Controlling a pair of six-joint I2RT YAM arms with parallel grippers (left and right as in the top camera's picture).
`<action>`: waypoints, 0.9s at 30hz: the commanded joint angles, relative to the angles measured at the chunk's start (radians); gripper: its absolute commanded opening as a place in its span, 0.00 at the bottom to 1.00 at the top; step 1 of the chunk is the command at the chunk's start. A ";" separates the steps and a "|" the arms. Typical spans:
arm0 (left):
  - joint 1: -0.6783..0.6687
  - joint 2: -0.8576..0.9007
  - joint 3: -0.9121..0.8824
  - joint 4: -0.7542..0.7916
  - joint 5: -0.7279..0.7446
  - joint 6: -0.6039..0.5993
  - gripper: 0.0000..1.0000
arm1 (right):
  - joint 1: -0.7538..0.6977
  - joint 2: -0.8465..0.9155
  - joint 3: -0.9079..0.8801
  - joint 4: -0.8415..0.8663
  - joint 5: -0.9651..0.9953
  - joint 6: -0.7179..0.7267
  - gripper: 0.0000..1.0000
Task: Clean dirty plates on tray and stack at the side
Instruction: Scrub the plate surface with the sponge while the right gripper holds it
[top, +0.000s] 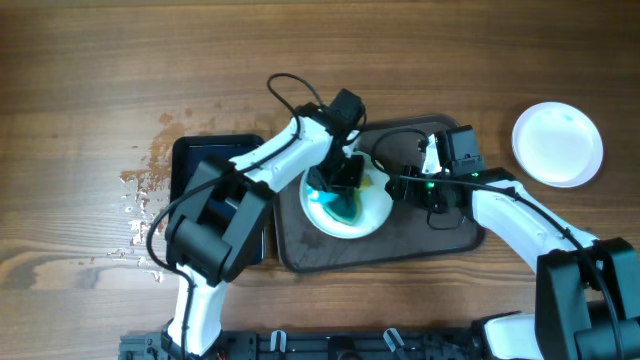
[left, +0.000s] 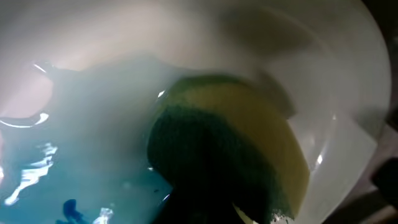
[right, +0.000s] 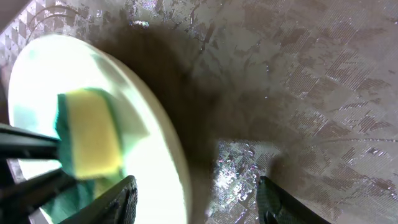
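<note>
One dirty plate lies on the dark brown tray, with blue-teal smear over its left half. My left gripper is shut on a yellow and green sponge and presses it onto the plate. Wet blue smear spreads beside the sponge. My right gripper is open and straddles the plate's right rim, one finger over the plate and one over the tray. The sponge also shows in the right wrist view.
A plain white plate sits on the table at the far right, off the tray. A smaller glossy black tray lies left of the brown tray. Crumbs and wet spots dot the wood at the left.
</note>
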 joint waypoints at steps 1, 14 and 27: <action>-0.047 0.103 -0.058 0.004 0.086 0.032 0.04 | 0.001 0.013 -0.006 0.006 -0.018 -0.018 0.61; -0.046 0.103 -0.058 0.004 0.106 0.032 0.04 | 0.001 0.015 -0.082 0.050 -0.021 0.061 0.27; -0.035 0.103 -0.056 -0.097 -0.013 0.026 0.04 | 0.001 0.015 -0.085 0.051 0.026 0.081 0.05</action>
